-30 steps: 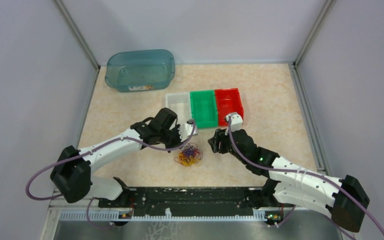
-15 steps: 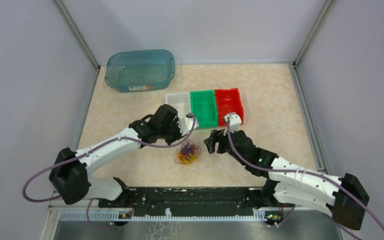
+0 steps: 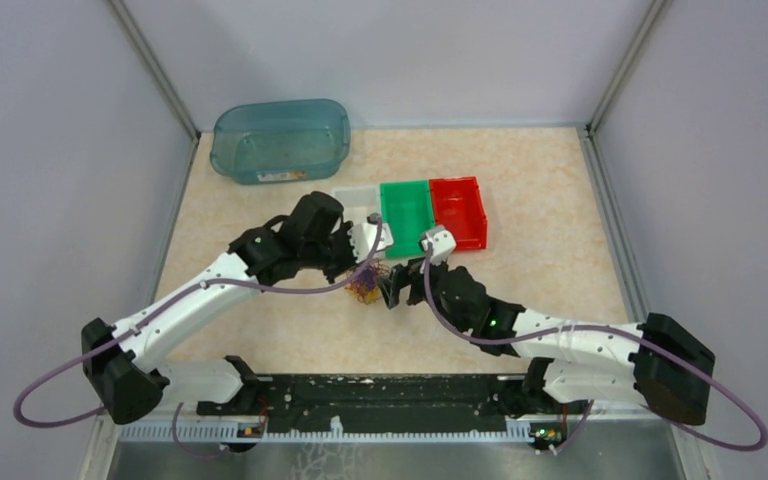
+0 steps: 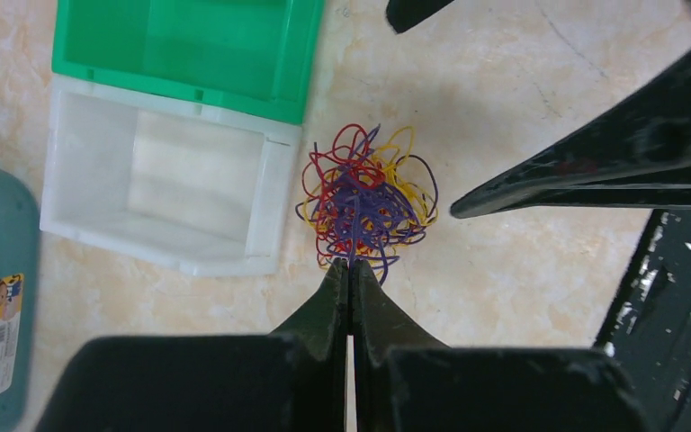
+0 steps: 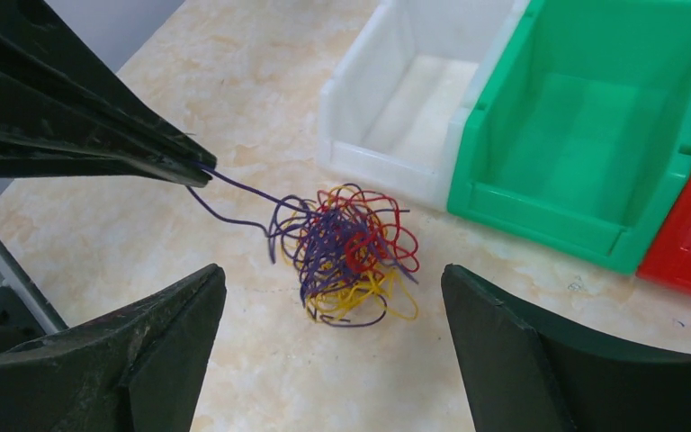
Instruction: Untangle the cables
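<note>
From above, a teal basin (image 3: 280,140) sits at 11 o'clock on the surface (image 3: 540,180), and nothing shows inside it. Near the middle a white bin (image 3: 352,196), a green bin (image 3: 407,212) and a red bin (image 3: 458,210) stand side by side and touching, all bare inside. The cables (image 3: 365,284) form one tangled clump hanging from the left tool above the surface at 6 o'clock from the white bin. The left tool (image 3: 364,270) is at the clump's top and the right tool (image 3: 394,288) is just beside it at 3 o'clock.

In the left wrist view, the left tool's jaws are pressed together on a purple strand at the clump's 6 o'clock edge. Red, purple and yellow loops hang just beside the white bin's corner. The white and green bins are bare, and the basin's labelled wall shows at 8 o'clock.

In the right wrist view, the right tool's jaws are spread wide with nothing in them, and the clump hangs between them, untouched. At 10 o'clock the left tool pinches the purple strand (image 5: 234,191), which runs out from the clump.

Compared with a second ago, the clump has shifted toward 11 o'clock, closer to the white bin. The left arm now covers more of that bin. The right arm has swung in from 3 o'clock, uncovering the red bin.
</note>
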`<state>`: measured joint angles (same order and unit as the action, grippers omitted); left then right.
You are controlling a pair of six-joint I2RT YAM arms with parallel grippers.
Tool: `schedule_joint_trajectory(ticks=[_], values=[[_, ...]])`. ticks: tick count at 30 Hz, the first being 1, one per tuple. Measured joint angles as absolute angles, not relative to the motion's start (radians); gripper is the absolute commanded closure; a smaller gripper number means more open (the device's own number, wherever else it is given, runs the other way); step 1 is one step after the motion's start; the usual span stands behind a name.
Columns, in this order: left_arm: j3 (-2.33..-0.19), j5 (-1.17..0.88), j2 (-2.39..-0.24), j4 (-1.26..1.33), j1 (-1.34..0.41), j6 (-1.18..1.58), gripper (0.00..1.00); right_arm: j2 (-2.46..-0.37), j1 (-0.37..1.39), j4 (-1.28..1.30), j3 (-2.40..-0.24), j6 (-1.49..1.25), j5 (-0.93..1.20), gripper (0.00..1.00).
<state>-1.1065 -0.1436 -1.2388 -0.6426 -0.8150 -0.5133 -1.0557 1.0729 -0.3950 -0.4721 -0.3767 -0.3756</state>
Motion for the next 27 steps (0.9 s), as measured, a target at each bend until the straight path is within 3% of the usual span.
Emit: schedule_joint_trajectory(ticks=[20,27], values=[[-1.308,-0.390,-1.196,-0.851,-0.817,-0.498,1.00,-1.202,1.102,-0.596,-0.501,-0.367,-0.428,0.12],[-1.421,-0.491,-1.188,-0.889,-0.817,-0.516,1.00,-1.318,1.125,-0.672,-0.525,-0.408,-0.514,0.22]])
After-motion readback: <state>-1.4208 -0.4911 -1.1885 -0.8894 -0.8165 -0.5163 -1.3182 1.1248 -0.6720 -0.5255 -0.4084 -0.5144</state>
